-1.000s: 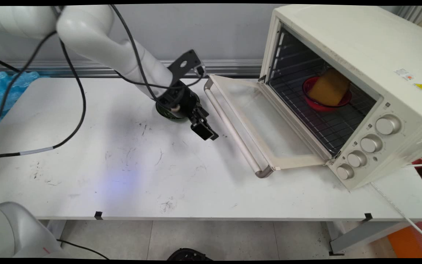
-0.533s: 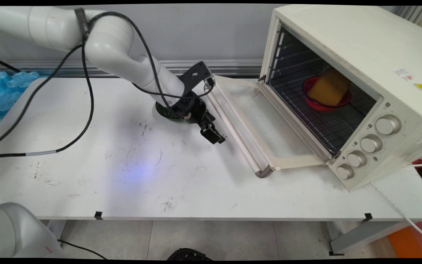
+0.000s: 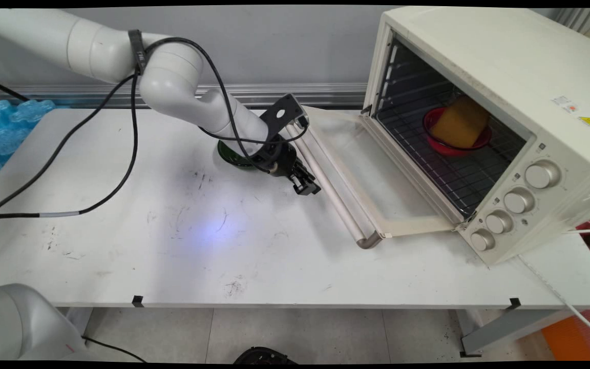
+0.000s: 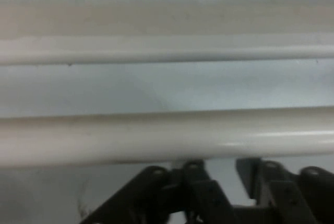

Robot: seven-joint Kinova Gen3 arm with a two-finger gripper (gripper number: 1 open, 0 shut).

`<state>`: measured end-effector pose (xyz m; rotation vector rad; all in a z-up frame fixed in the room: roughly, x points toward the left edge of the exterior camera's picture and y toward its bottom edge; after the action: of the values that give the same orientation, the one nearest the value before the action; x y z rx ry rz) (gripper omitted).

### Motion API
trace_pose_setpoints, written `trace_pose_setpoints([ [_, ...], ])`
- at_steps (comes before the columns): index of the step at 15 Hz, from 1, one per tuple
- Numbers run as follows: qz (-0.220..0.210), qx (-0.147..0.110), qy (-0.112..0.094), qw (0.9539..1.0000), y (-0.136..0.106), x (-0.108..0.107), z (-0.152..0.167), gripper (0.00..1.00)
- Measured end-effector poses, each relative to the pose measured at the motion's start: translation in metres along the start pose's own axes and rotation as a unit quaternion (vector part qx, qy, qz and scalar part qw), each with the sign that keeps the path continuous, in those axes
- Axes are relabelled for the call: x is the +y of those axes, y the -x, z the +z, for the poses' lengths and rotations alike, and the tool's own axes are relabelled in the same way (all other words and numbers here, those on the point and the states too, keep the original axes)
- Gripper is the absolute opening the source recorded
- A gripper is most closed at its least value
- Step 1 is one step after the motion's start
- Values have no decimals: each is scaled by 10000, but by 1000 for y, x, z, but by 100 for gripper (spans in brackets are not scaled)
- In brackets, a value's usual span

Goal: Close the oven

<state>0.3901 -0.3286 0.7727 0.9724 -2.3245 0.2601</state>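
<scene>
My gripper [image 3: 309, 187] hangs low over the white table, shut and holding nothing, right beside the handle bar [image 3: 337, 205] of the cream toaster oven's lowered door [image 3: 377, 174]. In the hand view the handle [image 4: 167, 135] runs across the picture just above the gripper [image 4: 222, 169], and the tips are hidden against it. The oven [image 3: 479, 66] stands open at the right. On its rack sits a red bowl [image 3: 446, 146] with a yellow-orange block [image 3: 460, 122] in it. A dark green dish [image 3: 227, 156] lies on the table behind my wrist, partly hidden.
Blue plastic packs [image 3: 11, 125] lie beyond the table's left end. Black cables [image 3: 121, 169] hang from the arm over the left half of the table. The oven's knobs [image 3: 518, 200] face the near right corner, and a white cord [image 3: 571, 307] trails off there.
The gripper has moved down and slightly right over the table, from beside the green dish to the door handle. The oven and bowl have not moved.
</scene>
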Motion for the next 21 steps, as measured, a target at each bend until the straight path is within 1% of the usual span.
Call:
trace_pose_setpoints([
  [6, -133, 187, -94, 9997, 2, -3, 15, 0],
  [11, -218, 353, -141, 9990, 0, -4, 20, 0],
  [18, -246, 587, -148, 9979, -9, -4, 18, 0],
  [21, -196, 717, -145, 9971, -17, -5, 13, 0],
])
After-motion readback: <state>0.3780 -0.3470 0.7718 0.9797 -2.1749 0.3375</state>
